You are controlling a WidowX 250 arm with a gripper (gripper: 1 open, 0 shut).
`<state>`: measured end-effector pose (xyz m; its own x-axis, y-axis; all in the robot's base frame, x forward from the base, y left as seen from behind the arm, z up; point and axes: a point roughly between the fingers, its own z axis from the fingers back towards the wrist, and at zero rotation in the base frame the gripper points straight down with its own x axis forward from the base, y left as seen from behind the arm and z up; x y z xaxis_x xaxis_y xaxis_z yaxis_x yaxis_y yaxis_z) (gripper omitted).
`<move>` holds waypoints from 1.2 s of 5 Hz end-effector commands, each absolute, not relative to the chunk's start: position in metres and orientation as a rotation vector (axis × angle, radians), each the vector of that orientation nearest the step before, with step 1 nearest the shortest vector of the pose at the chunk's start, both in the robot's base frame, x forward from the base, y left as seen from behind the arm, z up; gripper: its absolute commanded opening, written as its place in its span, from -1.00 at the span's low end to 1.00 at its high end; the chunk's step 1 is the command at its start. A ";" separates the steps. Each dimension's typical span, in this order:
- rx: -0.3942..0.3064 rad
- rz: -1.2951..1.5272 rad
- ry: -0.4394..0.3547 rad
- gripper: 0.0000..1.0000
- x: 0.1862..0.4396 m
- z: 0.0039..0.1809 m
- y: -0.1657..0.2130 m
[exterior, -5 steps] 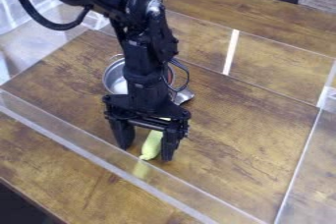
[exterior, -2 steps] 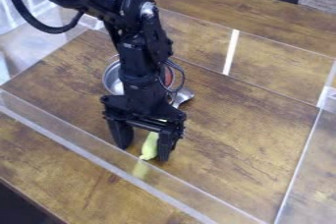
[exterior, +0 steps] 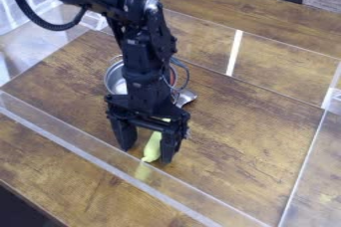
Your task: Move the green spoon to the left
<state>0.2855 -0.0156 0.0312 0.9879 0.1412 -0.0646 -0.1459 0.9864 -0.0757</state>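
Note:
The green spoon (exterior: 154, 148) lies on the wooden table, and only a short yellow-green stretch of it shows between the black fingers. My gripper (exterior: 150, 144) points straight down over it, jaws open, one finger (exterior: 123, 136) on the left of the spoon and the other on its right. The fingertips reach down close to the table top. The rest of the spoon is hidden behind the gripper, and its greyish end (exterior: 188, 97) peeks out near the bowl.
A round steel bowl (exterior: 120, 77) stands just behind the gripper, mostly covered by the arm. Clear acrylic walls (exterior: 237, 52) ring the work area. A low clear edge (exterior: 80, 141) runs along the front left.

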 end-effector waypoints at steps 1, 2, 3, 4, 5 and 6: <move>-0.090 0.185 -0.001 1.00 0.302 0.043 -0.004; -0.097 0.202 0.000 1.00 0.298 0.039 -0.005; -0.099 0.215 0.004 1.00 0.293 0.036 -0.006; -0.103 0.227 0.005 1.00 0.289 0.038 -0.007; -0.107 0.256 0.005 1.00 0.299 0.041 -0.004; -0.111 0.284 0.003 1.00 0.308 0.040 -0.001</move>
<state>0.2995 -0.0070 0.0279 0.9620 0.2657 -0.0635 -0.2711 0.9572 -0.1017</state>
